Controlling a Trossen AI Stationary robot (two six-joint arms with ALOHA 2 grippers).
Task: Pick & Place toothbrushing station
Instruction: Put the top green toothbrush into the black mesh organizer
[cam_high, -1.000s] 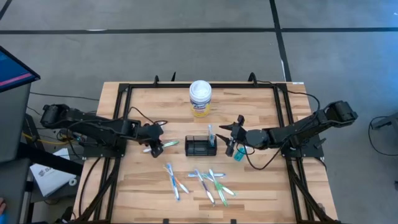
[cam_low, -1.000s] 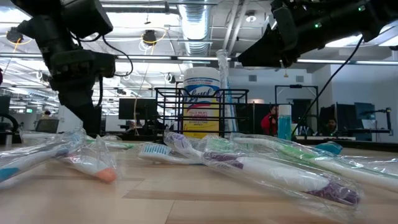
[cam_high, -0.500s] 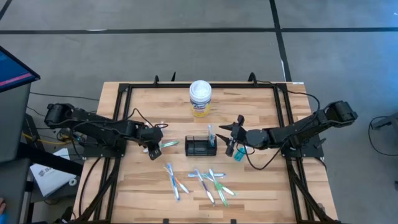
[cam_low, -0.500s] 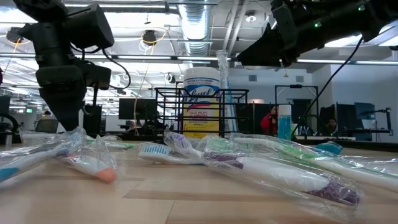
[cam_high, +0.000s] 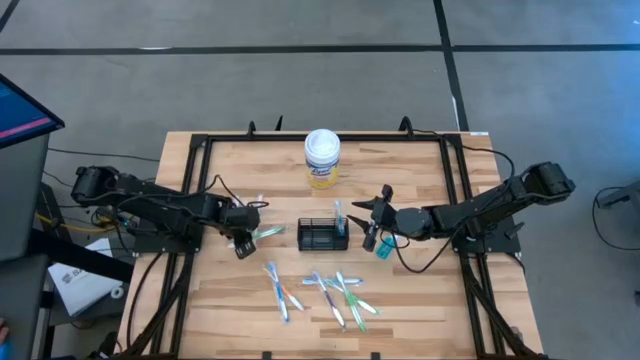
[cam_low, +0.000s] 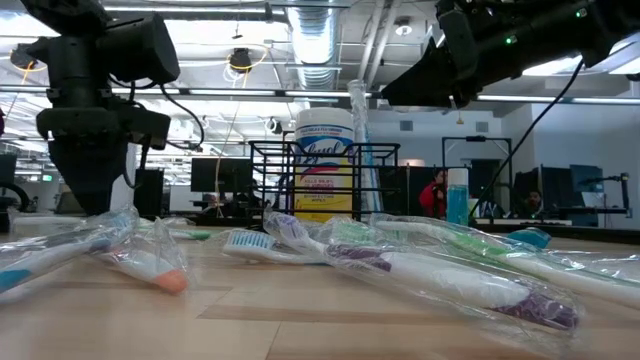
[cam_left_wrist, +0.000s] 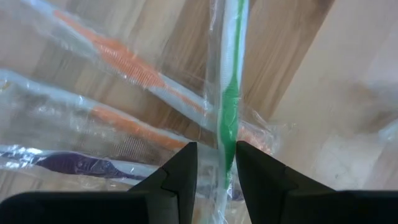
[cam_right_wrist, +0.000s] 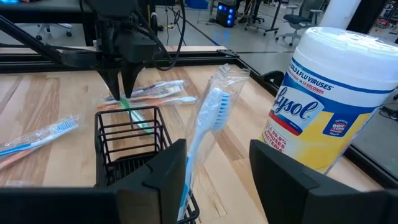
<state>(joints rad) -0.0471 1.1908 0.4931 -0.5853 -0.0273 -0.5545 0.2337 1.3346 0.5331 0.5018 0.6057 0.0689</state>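
Observation:
The toothbrushing station, a small black wire-mesh holder (cam_high: 320, 238) (cam_right_wrist: 127, 134), stands mid-table on its base. A wrapped blue toothbrush (cam_right_wrist: 208, 118) stands upright in its right end. My left gripper (cam_high: 242, 245) (cam_left_wrist: 216, 168) points down at a small heap of wrapped toothbrushes left of the holder. It is open, with one finger on each side of a green one (cam_left_wrist: 227, 118). My right gripper (cam_high: 373, 215) hovers open just right of the holder, and the blue toothbrush shows in front of its fingers. My left gripper stands astride the wrapped green toothbrush's handle (cam_left_wrist: 225, 140), coming from above with its fingers pointing down and lying across it. Whether the fingers (cam_left_wrist: 183, 168) touch the wrapper, I cannot tell. The toothbrush lies flat on the table among the others.
A white canister with a yellow label (cam_high: 322, 158) stands behind the holder. Several wrapped toothbrushes (cam_high: 320, 290) lie loose toward the near edge. A small teal item (cam_high: 384, 250) sits under my right arm. Orange and purple brushes (cam_left_wrist: 124, 62) lie beside the green one.
My left gripper has sunk toward the heap of wrapped toothbrushes and tipped more steeply downward. Its finger gap looks unchanged. The toothbrushes and the holder have stayed where they were.

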